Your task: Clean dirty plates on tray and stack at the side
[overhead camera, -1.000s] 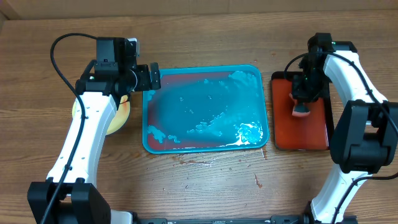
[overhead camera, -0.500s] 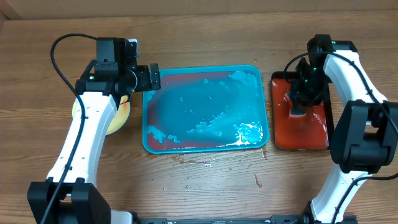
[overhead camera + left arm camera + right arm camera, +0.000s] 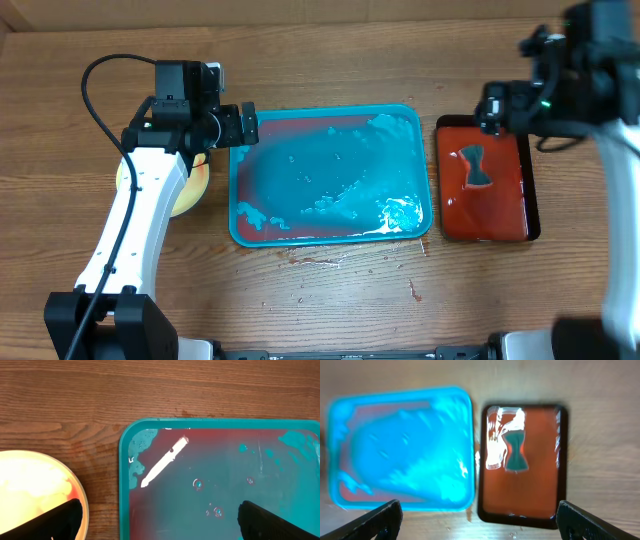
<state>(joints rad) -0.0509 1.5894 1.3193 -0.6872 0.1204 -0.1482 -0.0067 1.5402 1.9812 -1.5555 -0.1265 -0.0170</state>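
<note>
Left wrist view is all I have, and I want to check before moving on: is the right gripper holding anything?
Observer: No. The right gripper is open and empty, raised above the red tray.
Operator: Is anything on that tray?
Observer: One small dark hourglass-shaped tool lies flat on it, apart from the gripper.
Operator: Is the whole blue tray cleared?
Observer: The overhead shows nothing on it but foam and red stain.
</note>
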